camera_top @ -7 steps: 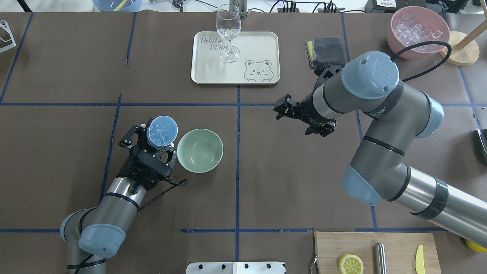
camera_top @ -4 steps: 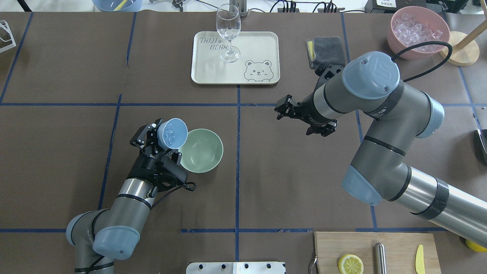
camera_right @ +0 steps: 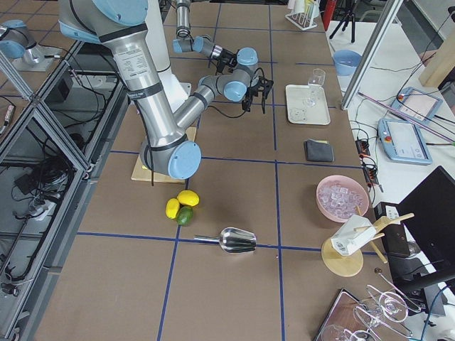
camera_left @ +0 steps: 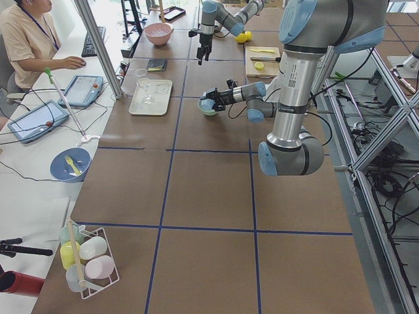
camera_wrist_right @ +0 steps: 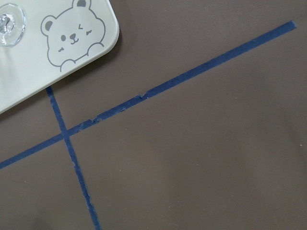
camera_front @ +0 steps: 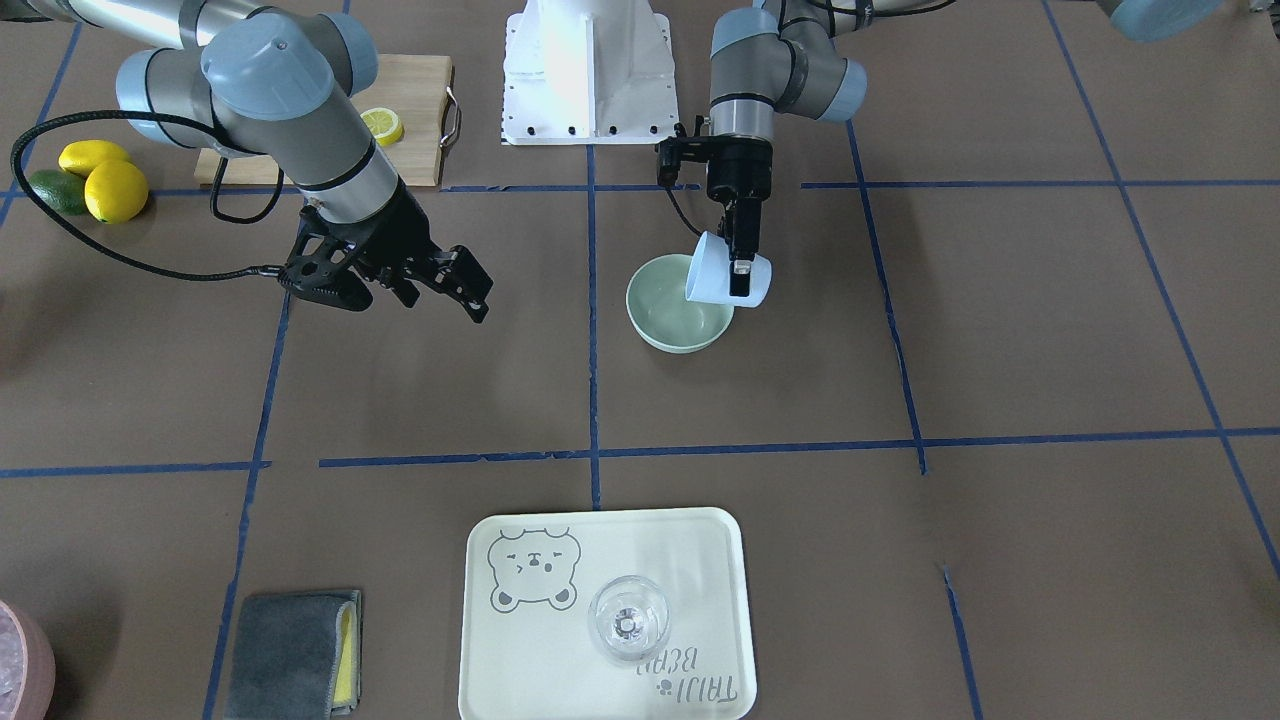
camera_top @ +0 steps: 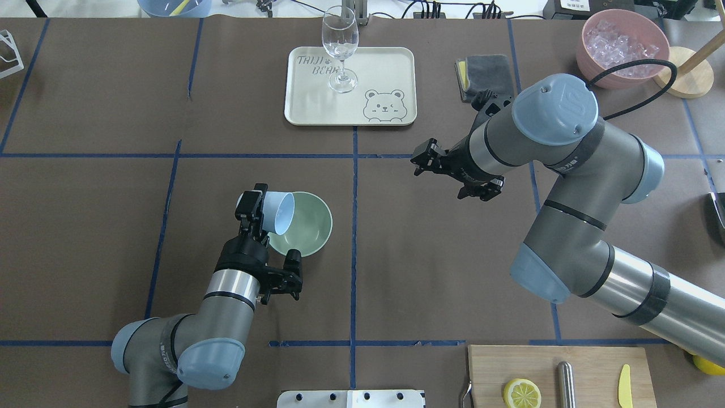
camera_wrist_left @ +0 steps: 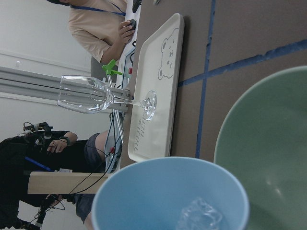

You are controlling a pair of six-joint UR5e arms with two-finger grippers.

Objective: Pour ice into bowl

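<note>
My left gripper [camera_top: 256,207] is shut on a light blue cup [camera_top: 278,212]. It holds the cup tipped on its side with the mouth over the left rim of the pale mint-green bowl [camera_top: 308,226]. The front view shows the cup [camera_front: 722,280] over the bowl [camera_front: 672,312]. In the left wrist view a clear ice cube [camera_wrist_left: 199,218] lies inside the cup [camera_wrist_left: 158,191], beside the bowl [camera_wrist_left: 268,158]. The bowl's inside looks bare. My right gripper [camera_top: 451,174] hangs open and empty above the table, to the right of the bowl.
A cream bear tray [camera_top: 391,68] with a wine glass [camera_top: 340,39] stands at the far middle. A grey cloth [camera_top: 487,73] and a pink tub of whitish ice [camera_top: 623,45] are at the far right. A cutting board [camera_top: 589,362] holds a lemon half near the front.
My left wrist has rolled and shifted right, tipping the cup from upright to lying on its side over the bowl's rim. The right arm has barely moved.
</note>
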